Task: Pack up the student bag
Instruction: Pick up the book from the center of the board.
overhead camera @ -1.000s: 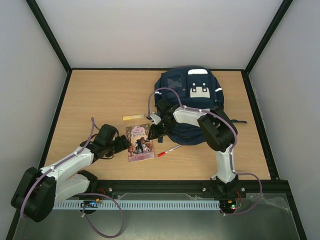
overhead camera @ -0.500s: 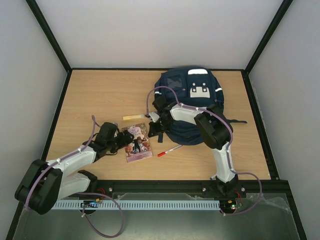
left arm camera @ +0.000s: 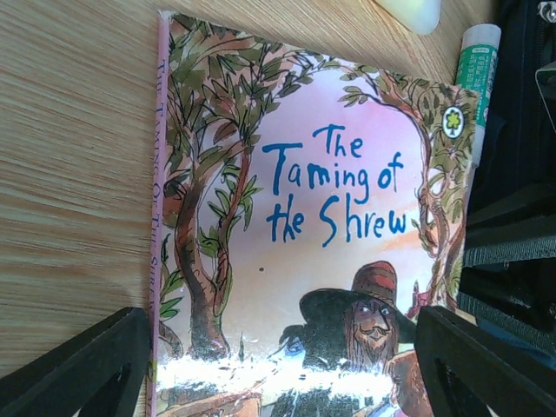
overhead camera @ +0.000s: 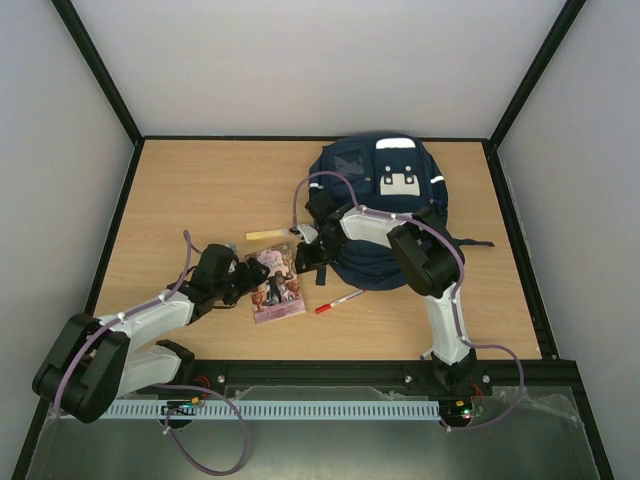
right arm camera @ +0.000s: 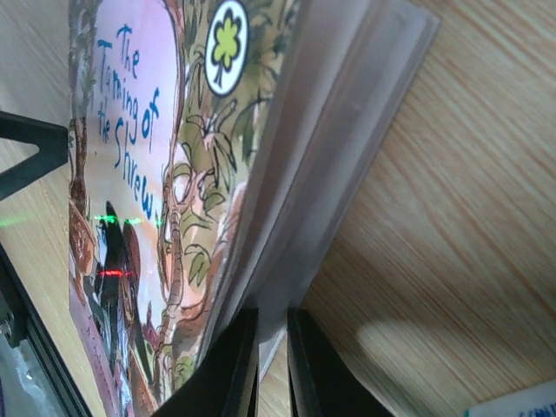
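Closed fingers of the right gripper (right arm camera: 272, 339) pinch the raised page edge of a paperback book (overhead camera: 278, 288), while the left gripper (overhead camera: 243, 283) hovers spread wide over the cover from the opposite side. A green glue stick (left arm camera: 479, 54) lies just beside the book's corner and a red pen (overhead camera: 338, 301) near its right edge. The student bag (overhead camera: 385, 205) lies at the far right of the table (overhead camera: 200, 190), against the right arm, with open wood stretching leftward

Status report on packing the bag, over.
Left gripper open over the book. Right gripper shut on its edge. Student bag lies behind; red pen nearby.
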`<state>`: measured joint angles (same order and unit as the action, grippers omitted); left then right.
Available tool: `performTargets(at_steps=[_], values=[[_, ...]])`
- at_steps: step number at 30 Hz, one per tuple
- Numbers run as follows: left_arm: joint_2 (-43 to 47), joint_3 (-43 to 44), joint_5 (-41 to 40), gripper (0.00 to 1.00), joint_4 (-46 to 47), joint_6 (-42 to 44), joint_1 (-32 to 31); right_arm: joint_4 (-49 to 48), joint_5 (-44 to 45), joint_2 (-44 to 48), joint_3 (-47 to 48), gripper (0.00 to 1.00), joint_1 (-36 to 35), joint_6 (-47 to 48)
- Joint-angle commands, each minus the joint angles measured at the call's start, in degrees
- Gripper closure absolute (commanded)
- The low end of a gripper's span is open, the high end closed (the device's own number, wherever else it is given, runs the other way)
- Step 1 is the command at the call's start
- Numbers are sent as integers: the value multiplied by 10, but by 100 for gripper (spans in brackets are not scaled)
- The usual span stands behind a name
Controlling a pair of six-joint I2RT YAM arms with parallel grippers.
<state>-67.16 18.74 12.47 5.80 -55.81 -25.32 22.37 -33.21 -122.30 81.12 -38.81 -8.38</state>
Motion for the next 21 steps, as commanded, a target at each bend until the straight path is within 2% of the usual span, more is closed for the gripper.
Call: performTargets(at_steps=[1,5,8,12,17,21], values=[[-8,-29,0,13,-93,-11,0,53,96,-19,-49,86,6,-10],[16,-30,-10,14,-113,-11,-1,35,91,48,-73,84,8,-24],[24,-32,-15,14,-118,-11,-1,25,88,75,-87,78,7,-28],[22,-35,-13,14,-114,-12,-1,4,60,100,-101,76,3,-18],[19,-33,-10,15,-111,-10,-1,0,3,110,-95,82,-20,8],[17,-30,-11,15,-116,-9,0,7,-1,102,-75,88,-33,11]])
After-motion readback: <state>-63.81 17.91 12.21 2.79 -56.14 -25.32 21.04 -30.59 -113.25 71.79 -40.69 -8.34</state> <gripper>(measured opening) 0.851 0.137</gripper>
